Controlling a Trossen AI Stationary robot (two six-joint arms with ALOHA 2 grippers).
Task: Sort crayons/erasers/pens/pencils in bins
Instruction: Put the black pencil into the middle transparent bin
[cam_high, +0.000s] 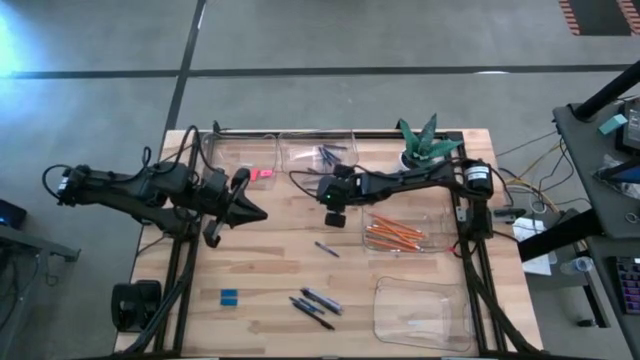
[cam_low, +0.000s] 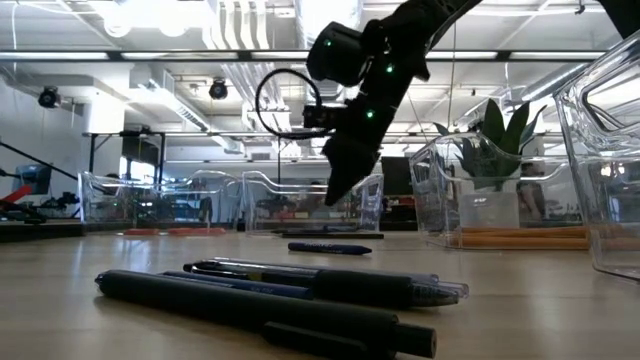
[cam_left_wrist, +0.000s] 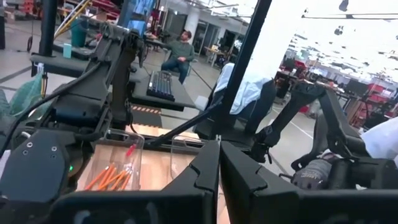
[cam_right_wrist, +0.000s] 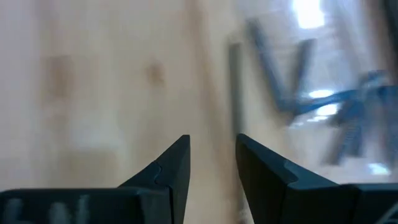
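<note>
Right gripper (cam_high: 336, 216), jaws parted and empty, is held above mid-table; a stray crayon (cam_high: 327, 249) and pens (cam_high: 313, 305) lie toward the near edge, easily nudged aside in a descent.

The right pincer (cam_right_wrist: 211, 158) hovers with fingers parted and empty, while the left pincer (cam_left_wrist: 219, 165) waits closed.

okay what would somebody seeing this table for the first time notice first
Probably the two dark arms meeting over the table's middle: the right gripper, open and empty, hangs above the wood, and the left gripper waits shut beside it. Next, the bright orange pencils in the bin on the right, then the pens loose near the front edge.
</note>
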